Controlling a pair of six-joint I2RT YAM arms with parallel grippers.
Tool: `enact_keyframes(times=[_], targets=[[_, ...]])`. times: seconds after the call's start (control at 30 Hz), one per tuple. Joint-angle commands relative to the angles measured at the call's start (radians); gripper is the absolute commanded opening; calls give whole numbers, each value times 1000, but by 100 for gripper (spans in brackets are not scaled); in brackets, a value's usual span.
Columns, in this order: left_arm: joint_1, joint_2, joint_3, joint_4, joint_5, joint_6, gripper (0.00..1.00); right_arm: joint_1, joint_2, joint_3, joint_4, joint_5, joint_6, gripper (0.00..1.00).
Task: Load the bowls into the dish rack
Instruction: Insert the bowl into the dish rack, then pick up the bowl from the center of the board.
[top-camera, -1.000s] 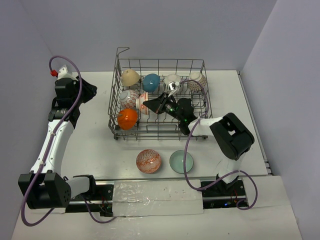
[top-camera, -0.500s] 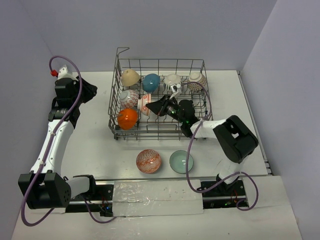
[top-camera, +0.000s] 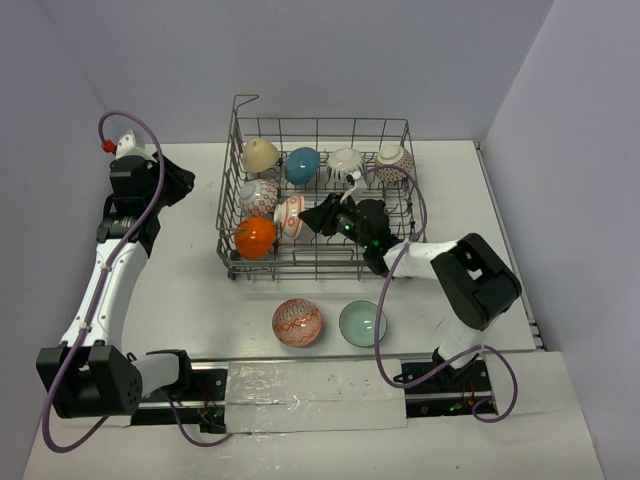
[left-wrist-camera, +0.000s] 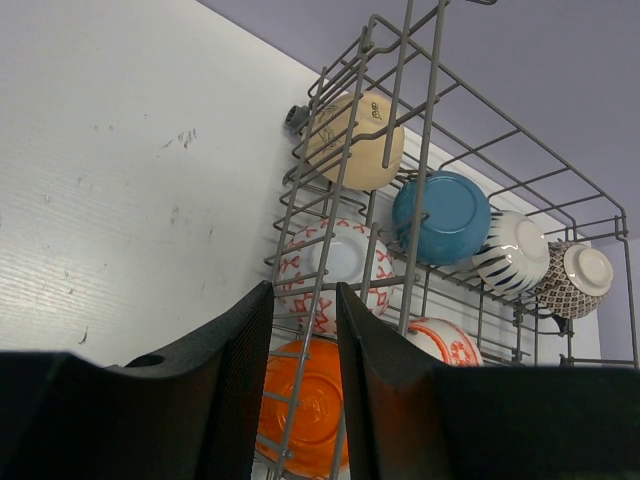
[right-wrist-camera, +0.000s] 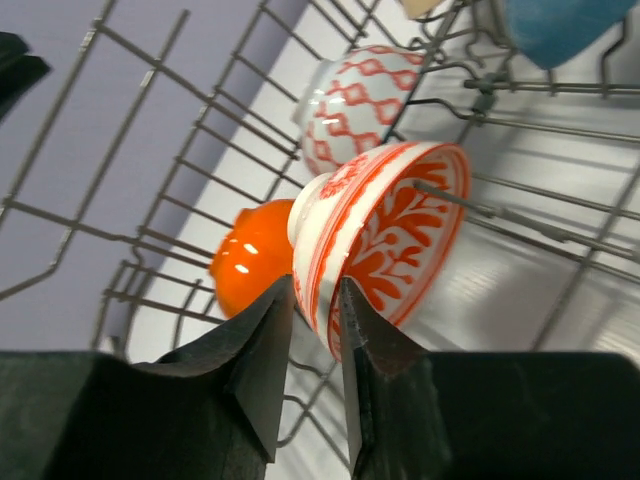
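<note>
Inside the grey wire dish rack (top-camera: 330, 262), near its middle: right gripper (right-wrist-camera: 312, 290), fingers narrowly apart at the lower edge of a white ceramic bowl with orange-red leaf pattern (right-wrist-camera: 385, 235), tipped on its side among the tines. Gripped or let go: being let go. Just left of it, a plain orange round bowl (right-wrist-camera: 255, 262) and a white bowl with red lattice (right-wrist-camera: 355, 100). Along the far row, left to right: tan bowl (top-camera: 261, 154), teal-blue bowl (top-camera: 302, 164), white striped bowl (top-camera: 346, 160), brown-patterned bowl (top-camera: 396, 160). On the white table (top-camera: 180, 290), nearer than the rack: orange-red patterned bowl (top-camera: 297, 322) and pale green bowl (top-camera: 362, 323), upright, side by side. Left of the rack, outside it: left gripper (left-wrist-camera: 302, 290), narrowly parted, holding nothing.
</note>
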Motion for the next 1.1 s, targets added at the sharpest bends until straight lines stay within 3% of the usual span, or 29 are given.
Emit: enact_keyframes(times=[0.0, 0.53, 0.93, 1.07], targets=[[-1, 3, 14, 29, 22, 0, 37, -12, -65, -7, -1, 55, -65, 33], [-1, 4, 11, 35, 31, -3, 38, -12, -128, -1, -129, 98, -143, 43], [-3, -40, 2, 46, 19, 20, 38, -8, -454, 9, -354, 121, -273, 49], [-4, -49, 2, 46, 16, 20, 39, 18, -548, 65, -484, 57, -331, 49]])
